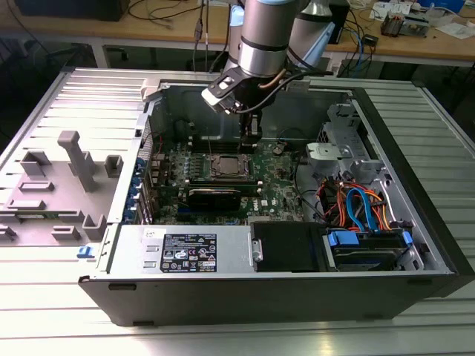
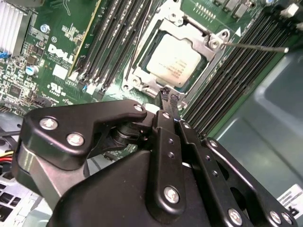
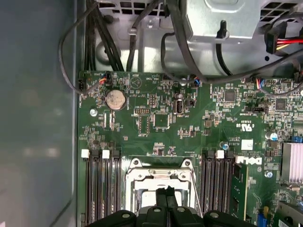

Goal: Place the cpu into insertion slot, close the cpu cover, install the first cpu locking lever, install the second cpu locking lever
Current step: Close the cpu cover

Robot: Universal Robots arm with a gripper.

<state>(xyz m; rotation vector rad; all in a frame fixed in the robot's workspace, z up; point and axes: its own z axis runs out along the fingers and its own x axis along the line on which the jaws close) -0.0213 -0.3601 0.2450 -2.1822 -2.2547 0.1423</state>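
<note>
Cpu [image 1: 228, 165] lies in the insertion slot [image 1: 212, 172] in the exterior view, gripper [image 1: 251, 139] at its one o'clock. A ribbed surface [image 1: 44, 326] carries the case [image 1: 223, 297], workbench [image 1: 171, 37] at twelve. Second wrist view: gripper pinched closed, empty, beside the cpu cover [image 2: 210, 45].

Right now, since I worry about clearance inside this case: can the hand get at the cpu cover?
Likely yes. The hand hangs just at the edge of the cpu cover, which lies flat around the cpu; no cable crosses between them, and the memory slots beside it sit low.
</note>
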